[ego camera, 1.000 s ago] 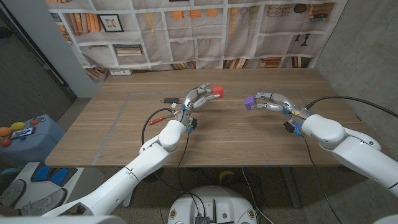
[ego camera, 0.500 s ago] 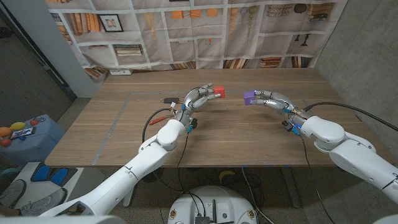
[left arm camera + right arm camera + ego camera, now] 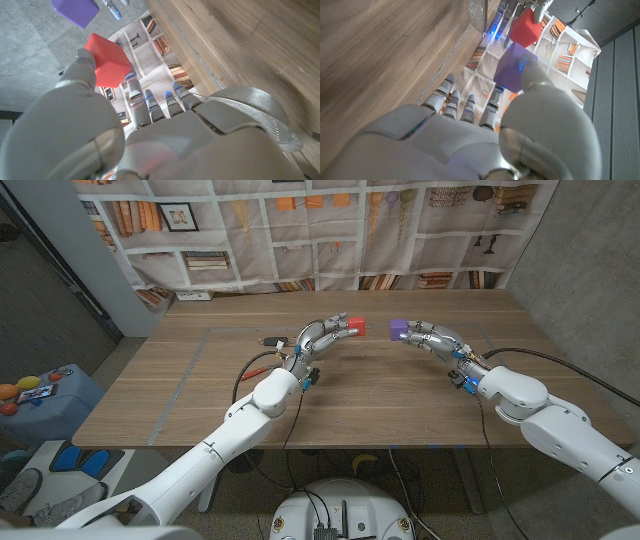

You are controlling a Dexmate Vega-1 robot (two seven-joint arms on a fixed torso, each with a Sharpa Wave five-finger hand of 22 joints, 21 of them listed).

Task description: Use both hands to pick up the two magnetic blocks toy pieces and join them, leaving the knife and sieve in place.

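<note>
The left hand pinched the red block at its fingertips, raised above the wooden table near the middle. The right hand pinched the purple block the same way, facing the red one, with a small gap between the two blocks. In the left wrist view the red block sat against the thumb, the purple block just beyond it. In the right wrist view the purple block was held at the thumb tip, the red block close ahead, and the sieve showed on the table. The knife, red-handled, lay on the table beside the left arm
</note>
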